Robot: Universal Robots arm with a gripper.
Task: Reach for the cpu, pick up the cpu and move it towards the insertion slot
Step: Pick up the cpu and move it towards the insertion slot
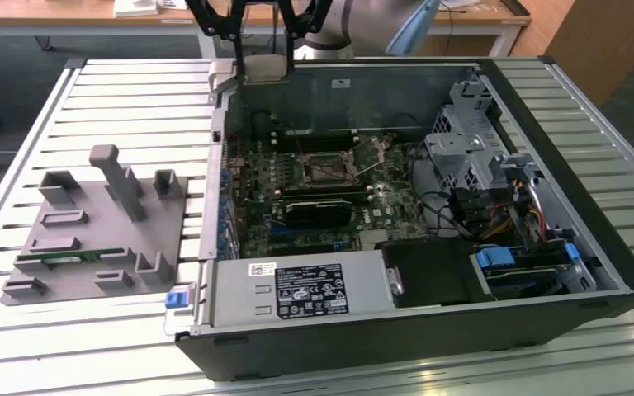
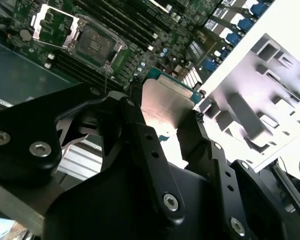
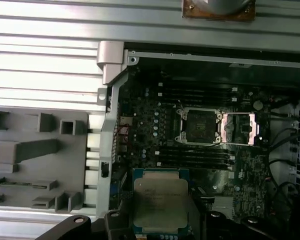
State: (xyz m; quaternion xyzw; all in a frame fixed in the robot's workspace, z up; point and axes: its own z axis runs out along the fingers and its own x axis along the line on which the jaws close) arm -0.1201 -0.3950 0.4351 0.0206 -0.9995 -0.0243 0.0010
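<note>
One gripper (image 2: 165, 122) clamps one cpu (image 3: 159, 202) — one insertion slot (image 3: 199, 126) apart.

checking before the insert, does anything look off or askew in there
Nothing stands out. The gripper holds the cpu squarely above the open case, and the insertion slot sits open with its frame flipped aside.

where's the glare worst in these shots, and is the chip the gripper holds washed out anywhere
In the second wrist view the cpu catches a bright pinkish sheen between the black fingers, and the grey fixture tray and its surroundings blow out to white. In the first wrist view the cpu is evenly lit, while the slatted table glares. In the exterior view the table is bright and the case interior dim.
</note>
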